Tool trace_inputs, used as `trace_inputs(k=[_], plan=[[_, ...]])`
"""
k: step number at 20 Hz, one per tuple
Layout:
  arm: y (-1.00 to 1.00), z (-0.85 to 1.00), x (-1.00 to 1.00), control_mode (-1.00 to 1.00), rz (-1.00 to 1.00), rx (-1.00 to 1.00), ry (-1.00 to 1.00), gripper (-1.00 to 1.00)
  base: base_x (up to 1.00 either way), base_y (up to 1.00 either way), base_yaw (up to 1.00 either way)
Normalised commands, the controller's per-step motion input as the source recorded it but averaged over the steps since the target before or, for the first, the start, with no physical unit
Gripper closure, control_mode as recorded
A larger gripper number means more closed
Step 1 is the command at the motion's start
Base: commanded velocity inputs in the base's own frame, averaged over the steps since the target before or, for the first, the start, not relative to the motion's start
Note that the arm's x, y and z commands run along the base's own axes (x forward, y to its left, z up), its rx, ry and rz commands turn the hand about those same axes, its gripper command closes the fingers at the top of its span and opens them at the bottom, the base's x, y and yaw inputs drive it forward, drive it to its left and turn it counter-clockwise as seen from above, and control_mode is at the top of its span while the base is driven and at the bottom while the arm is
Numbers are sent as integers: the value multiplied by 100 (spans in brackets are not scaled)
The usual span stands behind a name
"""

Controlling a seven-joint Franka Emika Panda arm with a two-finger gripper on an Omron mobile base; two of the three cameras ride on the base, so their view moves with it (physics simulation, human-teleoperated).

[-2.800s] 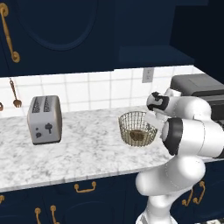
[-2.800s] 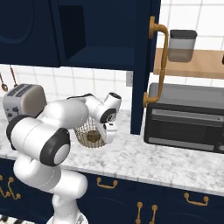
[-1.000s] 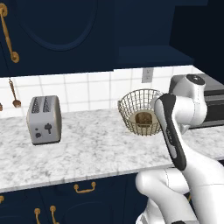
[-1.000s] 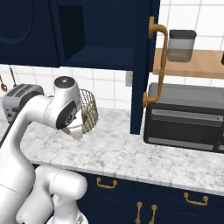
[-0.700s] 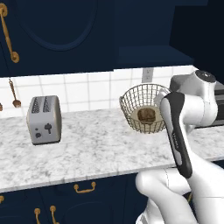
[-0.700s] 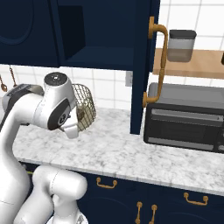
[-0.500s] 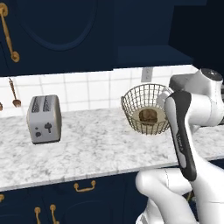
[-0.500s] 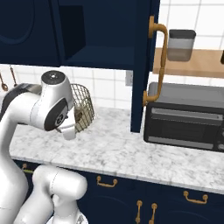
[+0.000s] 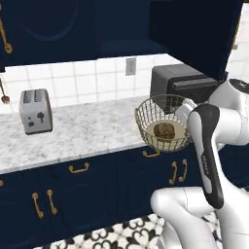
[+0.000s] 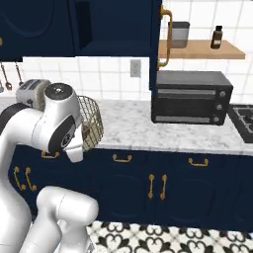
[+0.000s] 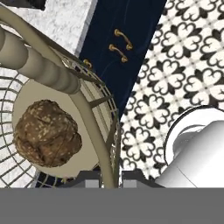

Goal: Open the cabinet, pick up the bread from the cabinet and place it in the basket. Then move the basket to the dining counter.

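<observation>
The jaws of the gripper [image 11: 110, 178] are closed on the rim of the basket [image 9: 162, 122], one fingertip on each side of the rim wire. The basket is held in the air at the front edge of the marble worktop [image 9: 82, 133], partly out over the patterned floor [image 11: 183, 65], with the bread [image 9: 165, 130] lying on its flat base. The step in hand appears to be the carry to the dining counter. Keep the basket level during transport, since a tilt toward the grip side could roll the loaf against the mesh wall. Avoid abrupt swings, because a grip on one rim point leaves the basket free to pivot. Clear the open door of the cabinet [image 9: 194, 34] and the toaster oven [image 10: 190, 96] during the turn. The basket is round, tan-gold wire mesh, tapering toward its base. The bread is a small, lumpy, speckled brown loaf, much smaller than the basket.
</observation>
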Motion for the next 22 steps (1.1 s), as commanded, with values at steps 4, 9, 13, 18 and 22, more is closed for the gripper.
trace_inputs(k=[4, 9, 13, 18, 22], plan=[[0, 0, 0, 100, 0, 0, 0, 100, -63, 11, -83], [0, 0, 0, 100, 0, 0, 0, 100, -5, 4, -100], [0, 0, 0, 100, 0, 0, 0, 100, 0, 0, -100], [0, 0, 0, 100, 0, 0, 0, 100, 0, 0, -100], [0, 0, 0, 100, 0, 0, 0, 100, 0, 0, -100]])
